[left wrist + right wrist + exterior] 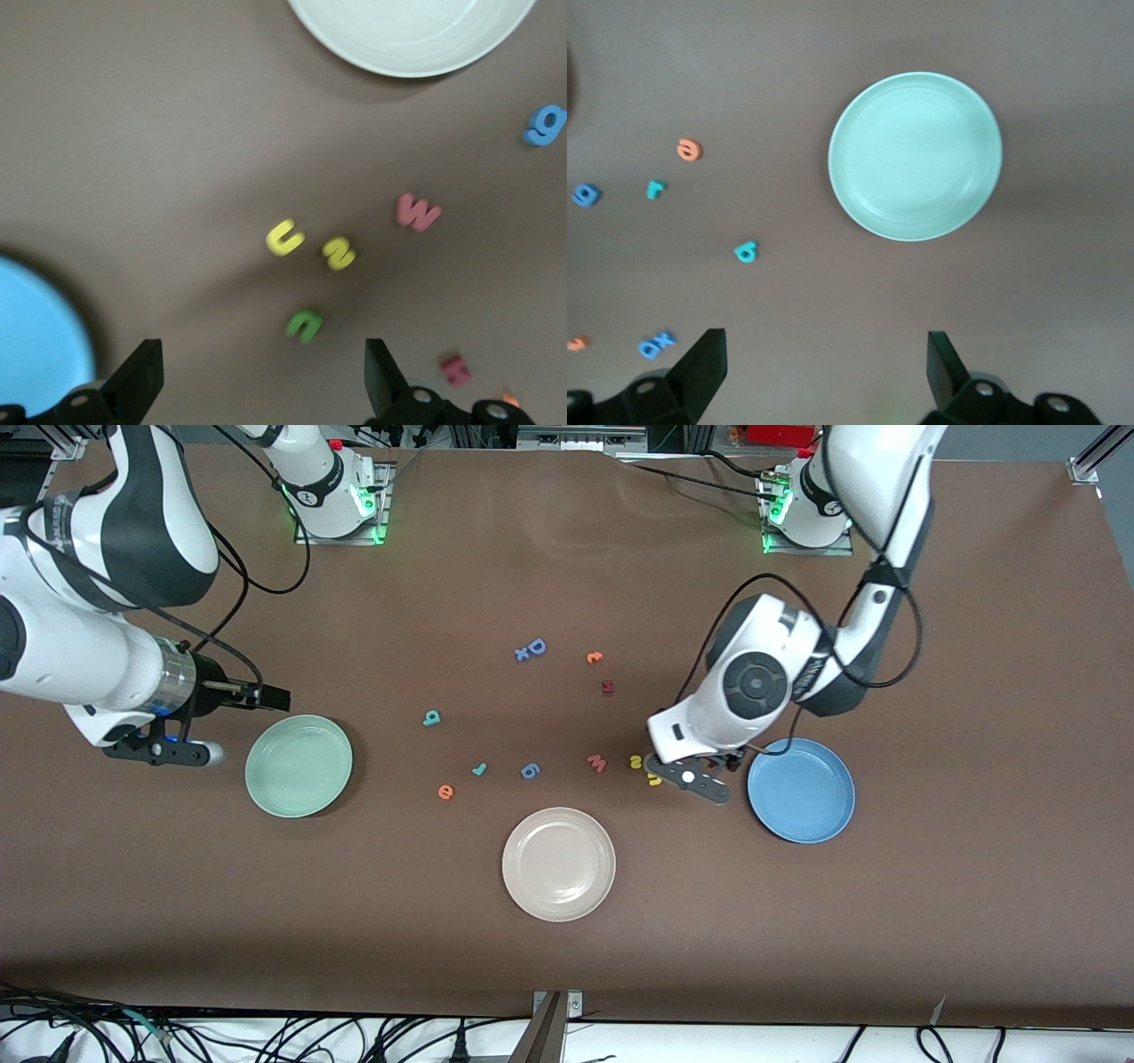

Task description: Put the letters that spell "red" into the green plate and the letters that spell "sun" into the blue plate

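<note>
Nothing plated yet: green plate (299, 765) and blue plate (801, 789) both bare. Left hand (257, 376) wide open, empty, over green "n" (304, 325) (yellow "u" (284, 237), "s" (338, 253) beside). Right hand (819, 372) open, empty, moving beside green plate; "r" (479, 769), "e" (446, 791), "d" (431, 717) mid-table.

Quick tally: three plates, one green plate (299, 765), one blue plate (801, 789), one beige plate (558, 864). Foam letters, eleven or so: three teal or orange, two yellow, one green, the rest blue, pink, red, orange.
</note>
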`<action>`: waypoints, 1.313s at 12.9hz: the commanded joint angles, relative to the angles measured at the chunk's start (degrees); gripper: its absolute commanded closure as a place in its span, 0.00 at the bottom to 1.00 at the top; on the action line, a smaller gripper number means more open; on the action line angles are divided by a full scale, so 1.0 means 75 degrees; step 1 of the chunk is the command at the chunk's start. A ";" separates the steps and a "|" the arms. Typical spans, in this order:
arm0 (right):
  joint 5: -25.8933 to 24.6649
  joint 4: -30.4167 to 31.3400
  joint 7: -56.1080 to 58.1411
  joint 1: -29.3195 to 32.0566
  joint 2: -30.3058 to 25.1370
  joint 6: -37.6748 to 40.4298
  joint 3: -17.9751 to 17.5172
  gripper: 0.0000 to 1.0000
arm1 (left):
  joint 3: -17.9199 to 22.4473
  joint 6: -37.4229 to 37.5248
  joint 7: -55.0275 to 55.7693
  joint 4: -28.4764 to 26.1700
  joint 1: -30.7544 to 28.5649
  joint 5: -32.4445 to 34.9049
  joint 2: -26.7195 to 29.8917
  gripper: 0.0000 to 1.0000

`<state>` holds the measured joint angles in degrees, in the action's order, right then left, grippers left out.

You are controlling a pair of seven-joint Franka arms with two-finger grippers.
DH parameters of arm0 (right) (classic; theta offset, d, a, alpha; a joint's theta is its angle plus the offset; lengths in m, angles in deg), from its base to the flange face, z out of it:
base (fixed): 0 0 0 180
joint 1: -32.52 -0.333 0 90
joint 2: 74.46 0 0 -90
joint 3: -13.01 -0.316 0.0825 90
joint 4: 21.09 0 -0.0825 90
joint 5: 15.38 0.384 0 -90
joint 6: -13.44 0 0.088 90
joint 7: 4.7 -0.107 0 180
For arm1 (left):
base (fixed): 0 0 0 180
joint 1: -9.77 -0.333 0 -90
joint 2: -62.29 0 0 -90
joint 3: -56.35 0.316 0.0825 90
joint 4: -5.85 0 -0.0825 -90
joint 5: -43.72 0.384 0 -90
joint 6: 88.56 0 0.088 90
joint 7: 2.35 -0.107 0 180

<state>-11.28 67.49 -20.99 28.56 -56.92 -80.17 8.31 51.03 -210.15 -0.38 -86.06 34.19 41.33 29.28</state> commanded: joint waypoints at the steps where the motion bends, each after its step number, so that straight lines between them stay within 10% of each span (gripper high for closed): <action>1: 0.0179 -0.0069 -0.0871 -0.0349 0.0391 -0.0397 0.0018 0.00 | 0.0089 -0.1279 0.0019 -0.0809 0.0236 -0.0069 -0.0052 0.00; 6: 0.0015 0.1005 -0.3051 -0.1112 0.0603 -0.2560 -0.0005 0.00 | 0.0089 -0.2021 -0.0122 -0.1806 0.0365 0.0001 -0.0052 0.00; 11: -0.0839 0.3888 -0.4295 -0.0996 -0.0088 -0.5716 -0.0671 0.00 | 0.0089 -0.2795 -0.0122 -0.2545 0.0376 0.0095 -0.0076 0.02; 17: -0.2457 0.4220 -0.6521 -0.1089 0.0485 -0.6665 -0.0990 0.00 | 0.0089 -0.3006 -0.0122 -0.2487 0.0505 0.0107 -0.0228 0.49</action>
<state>-26.94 97.96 -66.32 19.83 -54.05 -127.28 1.41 51.02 -231.36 -0.68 -104.16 36.83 41.41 27.49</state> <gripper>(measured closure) 0.000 0.247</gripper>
